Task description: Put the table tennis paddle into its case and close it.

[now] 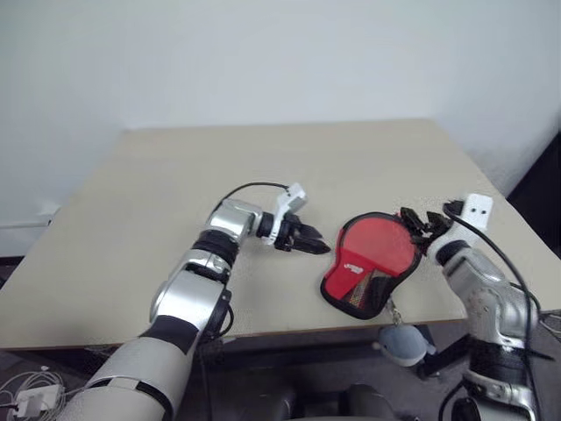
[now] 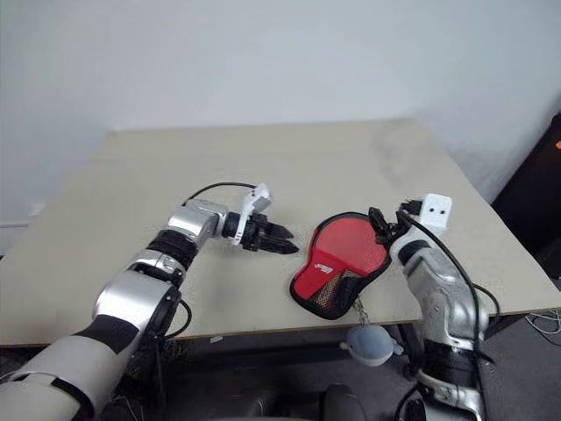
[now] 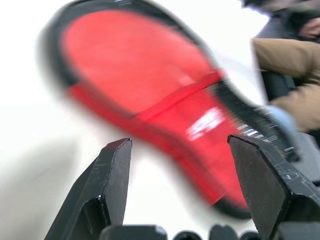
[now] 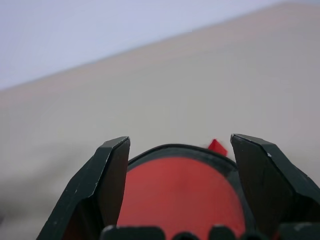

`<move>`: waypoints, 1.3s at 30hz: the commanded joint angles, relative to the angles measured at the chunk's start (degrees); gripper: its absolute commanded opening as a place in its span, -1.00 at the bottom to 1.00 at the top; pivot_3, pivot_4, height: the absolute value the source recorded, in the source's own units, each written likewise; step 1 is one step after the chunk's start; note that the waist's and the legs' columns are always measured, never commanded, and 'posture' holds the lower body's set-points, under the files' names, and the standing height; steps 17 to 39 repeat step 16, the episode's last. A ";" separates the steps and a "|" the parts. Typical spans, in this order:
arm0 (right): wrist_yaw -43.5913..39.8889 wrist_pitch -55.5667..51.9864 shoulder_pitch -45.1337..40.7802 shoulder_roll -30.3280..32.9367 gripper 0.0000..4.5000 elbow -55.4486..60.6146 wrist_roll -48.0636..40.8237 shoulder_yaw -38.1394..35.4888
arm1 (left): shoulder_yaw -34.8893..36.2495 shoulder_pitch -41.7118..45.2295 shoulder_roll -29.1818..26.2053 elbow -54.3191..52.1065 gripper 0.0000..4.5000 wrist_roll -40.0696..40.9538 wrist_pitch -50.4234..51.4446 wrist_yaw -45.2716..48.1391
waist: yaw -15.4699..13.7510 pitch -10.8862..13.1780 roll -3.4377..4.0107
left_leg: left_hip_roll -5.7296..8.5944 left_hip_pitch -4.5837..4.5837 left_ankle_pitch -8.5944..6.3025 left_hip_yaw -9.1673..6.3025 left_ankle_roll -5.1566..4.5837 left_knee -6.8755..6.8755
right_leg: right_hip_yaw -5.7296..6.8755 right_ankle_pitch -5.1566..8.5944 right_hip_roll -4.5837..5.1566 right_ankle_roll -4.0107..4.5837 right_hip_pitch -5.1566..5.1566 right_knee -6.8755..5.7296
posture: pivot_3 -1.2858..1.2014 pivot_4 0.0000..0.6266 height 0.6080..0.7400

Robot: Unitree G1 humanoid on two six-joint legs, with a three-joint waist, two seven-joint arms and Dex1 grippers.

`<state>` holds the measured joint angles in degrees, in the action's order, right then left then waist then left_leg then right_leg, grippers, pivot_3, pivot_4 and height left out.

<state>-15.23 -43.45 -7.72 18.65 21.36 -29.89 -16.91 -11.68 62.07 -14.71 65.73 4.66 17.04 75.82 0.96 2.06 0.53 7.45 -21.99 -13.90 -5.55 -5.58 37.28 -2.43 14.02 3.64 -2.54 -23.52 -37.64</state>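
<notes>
- Case (image 1: 368, 263) lying flat on the beige desk (image 1: 175, 219), close to the near edge, red front up, round end pointing away from the robot and its narrow mesh-pocket end toward the near edge.
- Black trim runs round the case, and a small white logo sits on the red panel near the mesh pocket.
- A grey round tag (image 1: 403, 344) hangs from the narrow end on a short chain, dangling below the desk edge.
- The table tennis paddle cannot be made out as a separate thing; whether it lies inside the case cannot be told.
- The left gripper (image 1: 317, 246) hovers just beside the case on its left, pointing at it; its fingers (image 3: 112, 185) stand well apart and hold nothing.
- The right gripper (image 1: 419, 226) sits at the case's right rim near the round end; its fingers (image 4: 107, 185) are spread wide with the red round end showing between them, and they grip nothing.
- A person's tan trouser leg shows beyond the desk in the left wrist view.
</notes>
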 commanded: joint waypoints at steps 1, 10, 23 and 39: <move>-7.34 -1.44 6.52 4.03 0.55 9.84 -6.36 -1.27 | 2.87 2.87 -2.16 1.73 0.46 -0.42 -5.78 -0.09 | -0.38 0.02 -0.05 | 0.01 0.00 -0.01 -0.01 -0.01 0.02 | 0.02 0.00 0.01 -0.01 0.00 0.02 | 0.03 -1.00 1.00; -23.83 3.07 27.43 15.81 0.55 18.96 -10.38 -4.06 | 3.65 -1.86 -4.97 3.28 0.46 -2.54 -7.12 4.51 | -1.55 0.13 -0.24 | 0.00 -0.11 -0.11 0.02 -0.25 0.65 | 0.16 0.15 0.07 -0.45 0.25 0.00 | 0.03 -1.00 1.00; -26.93 5.64 30.67 18.07 0.55 19.20 -10.11 -4.10 | 2.16 -6.41 -8.36 1.05 0.46 -4.89 -7.65 9.93 | -1.32 0.34 -0.66 | -0.04 -0.14 -0.11 0.04 -0.25 0.72 | 0.12 0.06 0.07 -0.57 0.23 -0.03 | 0.03 -1.00 1.00; -26.93 5.64 30.67 18.07 0.55 19.20 -10.11 -4.10 | 2.16 -6.41 -8.36 1.05 0.46 -4.89 -7.65 9.93 | -1.32 0.34 -0.66 | -0.04 -0.14 -0.11 0.04 -0.25 0.72 | 0.12 0.06 0.07 -0.57 0.23 -0.03 | 0.03 -1.00 1.00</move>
